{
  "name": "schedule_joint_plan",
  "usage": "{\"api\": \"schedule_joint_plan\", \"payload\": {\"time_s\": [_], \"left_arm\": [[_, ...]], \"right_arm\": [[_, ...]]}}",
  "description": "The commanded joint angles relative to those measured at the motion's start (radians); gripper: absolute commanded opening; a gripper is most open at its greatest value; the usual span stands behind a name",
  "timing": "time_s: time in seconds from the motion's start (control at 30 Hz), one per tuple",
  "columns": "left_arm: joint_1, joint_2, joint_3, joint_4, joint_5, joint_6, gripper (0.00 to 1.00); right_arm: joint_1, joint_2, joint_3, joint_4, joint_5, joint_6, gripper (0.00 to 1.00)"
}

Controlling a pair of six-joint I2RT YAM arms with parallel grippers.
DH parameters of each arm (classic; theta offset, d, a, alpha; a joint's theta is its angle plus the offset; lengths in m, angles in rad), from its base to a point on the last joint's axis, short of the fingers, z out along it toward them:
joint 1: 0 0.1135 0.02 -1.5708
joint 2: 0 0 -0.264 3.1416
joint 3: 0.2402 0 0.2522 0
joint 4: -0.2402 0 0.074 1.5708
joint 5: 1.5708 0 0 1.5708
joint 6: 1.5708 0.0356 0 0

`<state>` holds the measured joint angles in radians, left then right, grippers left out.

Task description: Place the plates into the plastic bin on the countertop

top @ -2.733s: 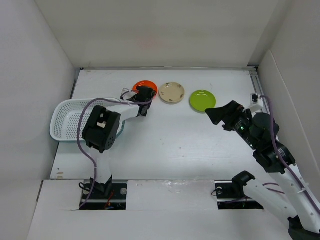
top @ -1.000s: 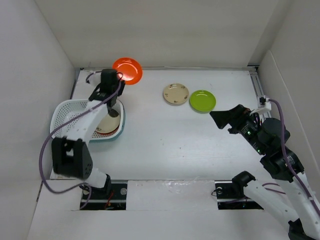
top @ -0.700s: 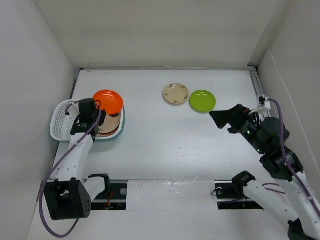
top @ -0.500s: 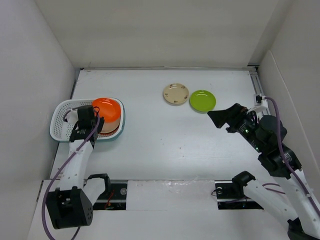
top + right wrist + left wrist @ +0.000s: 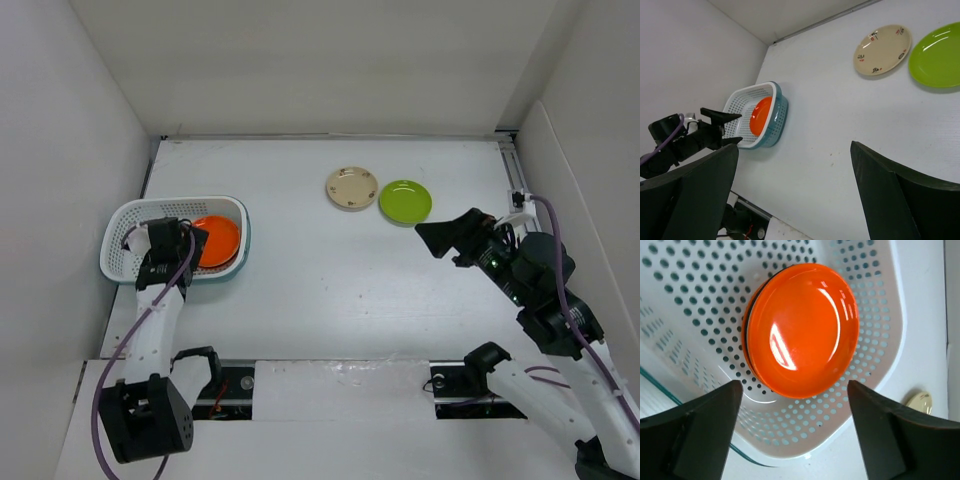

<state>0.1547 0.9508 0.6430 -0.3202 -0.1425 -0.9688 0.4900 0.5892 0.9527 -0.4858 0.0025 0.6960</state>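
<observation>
An orange plate (image 5: 214,240) (image 5: 802,330) lies in the white perforated plastic bin (image 5: 170,203) (image 5: 865,405) at the left of the countertop (image 5: 330,280); a dark rim of another plate shows under it. My left gripper (image 5: 190,238) (image 5: 794,386) hovers open just over the bin, its fingers apart on either side of the orange plate and holding nothing. A beige plate (image 5: 351,187) (image 5: 882,43) and a lime green plate (image 5: 405,201) (image 5: 937,55) lie side by side at the back. My right gripper (image 5: 437,240) (image 5: 794,147) hangs open and empty in front of the green plate.
White walls bound the countertop on the left, back and right. The bin (image 5: 740,107) sits close to the left wall. Both arm bases stand at the near edge.
My left arm carried the orange plate from the back down into the bin, then opened its jaws and let it go. The right arm barely moved.
</observation>
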Motion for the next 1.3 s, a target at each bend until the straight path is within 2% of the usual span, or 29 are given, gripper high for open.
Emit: {"api": "schedule_joint_plan", "payload": {"time_s": [0.0, 0.03, 0.13, 0.23, 0.3, 0.33, 0.37, 0.4, 0.47, 0.53, 0.73, 0.83, 1.1, 1.27], "left_arm": [[0.005, -0.075, 0.124, 0.02, 0.02, 0.086, 0.93], [0.005, -0.087, 0.124, 0.02, 0.032, 0.087, 1.0], [0.005, -0.096, 0.191, 0.072, 0.15, 0.18, 1.0], [-0.096, -0.003, 0.257, 0.147, 0.263, 0.22, 1.0], [-0.266, 0.086, 0.327, 0.168, 0.265, 0.237, 1.0], [-0.346, 0.135, 0.361, 0.181, 0.233, 0.246, 1.0], [-0.433, 0.249, 0.395, 0.191, 0.149, 0.255, 1.0], [-0.58, 0.313, 0.481, 0.191, 0.109, 0.255, 1.0], [-0.651, 0.508, 0.55, 0.201, 0.09, 0.265, 1.0], [-0.661, 0.621, 0.595, 0.268, 0.177, 0.252, 1.0], [-0.661, 0.928, 0.691, 0.429, 0.253, 0.219, 1.0], [-0.638, 1.044, 0.774, 0.429, 0.277, 0.191, 1.0], [-0.574, 1.22, 0.906, 0.412, 0.268, 0.134, 0.98], [-0.564, 1.312, 1.006, 0.369, 0.291, 0.134, 0.76]], "right_arm": [[-0.008, -0.008, 0.017, 0.044, 0.005, -0.007, 1.0], [-0.008, -0.008, 0.017, 0.044, 0.005, -0.007, 1.0], [-0.008, -0.008, 0.017, 0.044, 0.014, -0.007, 1.0], [-0.008, -0.008, 0.026, 0.044, 0.034, -0.007, 1.0], [-0.008, 0.001, 0.035, 0.044, 0.071, -0.007, 1.0], [-0.008, 0.014, 0.035, 0.044, 0.071, -0.007, 1.0], [-0.008, 0.014, 0.035, 0.044, 0.086, -0.007, 1.0], [-0.008, 0.024, 0.035, 0.044, 0.099, -0.007, 1.0], [-0.008, 0.037, 0.058, 0.044, 0.09, 0.002, 1.0], [-0.008, 0.046, 0.067, 0.044, 0.08, 0.011, 1.0], [-0.018, 0.046, 0.09, 0.017, 0.119, 0.011, 1.0], [-0.018, 0.067, 0.116, 0.006, 0.091, 0.011, 1.0], [-0.018, 0.077, 0.107, 0.036, 0.025, 0.022, 1.0], [-0.018, 0.077, 0.107, 0.036, 0.016, 0.013, 1.0]]}}
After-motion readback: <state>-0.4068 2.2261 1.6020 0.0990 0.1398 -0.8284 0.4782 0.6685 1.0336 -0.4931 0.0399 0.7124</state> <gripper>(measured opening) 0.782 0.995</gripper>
